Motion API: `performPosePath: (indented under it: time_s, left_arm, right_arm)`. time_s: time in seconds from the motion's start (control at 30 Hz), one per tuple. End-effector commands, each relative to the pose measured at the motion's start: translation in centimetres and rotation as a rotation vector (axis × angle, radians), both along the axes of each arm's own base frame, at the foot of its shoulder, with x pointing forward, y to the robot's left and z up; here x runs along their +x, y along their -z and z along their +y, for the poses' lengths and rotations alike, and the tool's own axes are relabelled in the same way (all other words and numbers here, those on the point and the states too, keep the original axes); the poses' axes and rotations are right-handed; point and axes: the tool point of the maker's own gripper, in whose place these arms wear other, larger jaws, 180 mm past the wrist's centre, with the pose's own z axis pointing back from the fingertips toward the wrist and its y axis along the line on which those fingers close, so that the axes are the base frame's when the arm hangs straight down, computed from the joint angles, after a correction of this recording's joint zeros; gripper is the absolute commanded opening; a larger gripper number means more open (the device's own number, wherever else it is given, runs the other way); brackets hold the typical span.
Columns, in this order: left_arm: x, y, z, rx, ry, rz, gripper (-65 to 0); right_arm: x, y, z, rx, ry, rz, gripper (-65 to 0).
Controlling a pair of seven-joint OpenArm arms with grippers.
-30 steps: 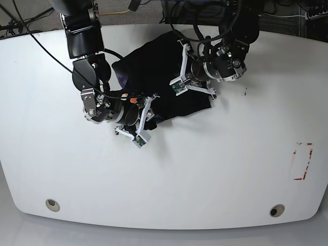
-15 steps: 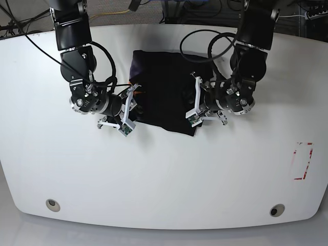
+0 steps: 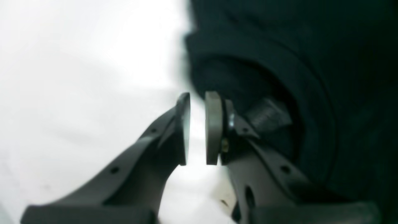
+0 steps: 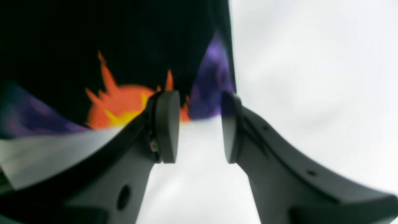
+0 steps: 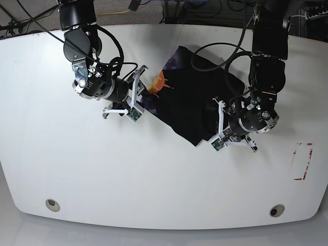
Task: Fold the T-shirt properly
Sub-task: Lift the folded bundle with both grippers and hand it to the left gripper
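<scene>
Judging by how the cloth lies, a fold has been laid and the bundle is being squared up. The T-shirt (image 5: pixel 192 105) lies as a compact, skewed dark bundle on the table (image 5: pixel 154 179), nearer the far edge than the near one and roughly midway between the two side edges. Its orange, yellow and purple print (image 4: pixel 124 105) is exposed at the corner on the right arm's side, which suggests that a lower layer is peeking out from under the fold.

The right gripper (image 4: pixel 199 127) is seen just beside that printed corner with a moderate gap between its jaws; purple print and bare table show through the gap, so nothing is held. The left gripper (image 3: pixel 197 129) sits at the opposite edge of the bundle with its jaws nearly together (a thin sliver of white table shows between the pads), and no cloth is pinched there either, although its outer finger lies against the dark fabric in the left wrist view.

The bundle sits crooked to the table edges and its outline is uneven. The next move would seem to call for a fresh grasp on an edge or corner at each side, so that the layers can be aligned or a further fold carried over. The wrist views are blurred, so exact contact cannot be settled.
</scene>
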Motion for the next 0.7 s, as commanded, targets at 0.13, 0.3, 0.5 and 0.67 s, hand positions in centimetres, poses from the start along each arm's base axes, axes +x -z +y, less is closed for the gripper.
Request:
performPosePath:
  time_s: [0.13,0.3,0.5,0.67]
  left_arm:
    - [-3.3,-1.1,-2.1,-0.057,0.030,-0.046,-58.2]
    - [-7.4,1.9,-2.8,-0.073,0.037,0.049,-58.2]
    - [-9.9,4.3,-2.6,-0.076,0.027,0.131,-58.2]
    - [-8.3,6.1,-1.6,-0.067,0.001,0.180,-58.2]
  right_arm:
    - [2.2,-2.7,1.4,0.052,-0.007,-0.077,-43.8]
    - [4.0,-1.4,1.5,0.058,0.011,-0.029,-43.9]
    - [4.6,0.2,1.3,0.100,0.035,0.001,-43.9]
    - [3.9,2.0,0.7,0.100,0.050,0.052,-44.1]
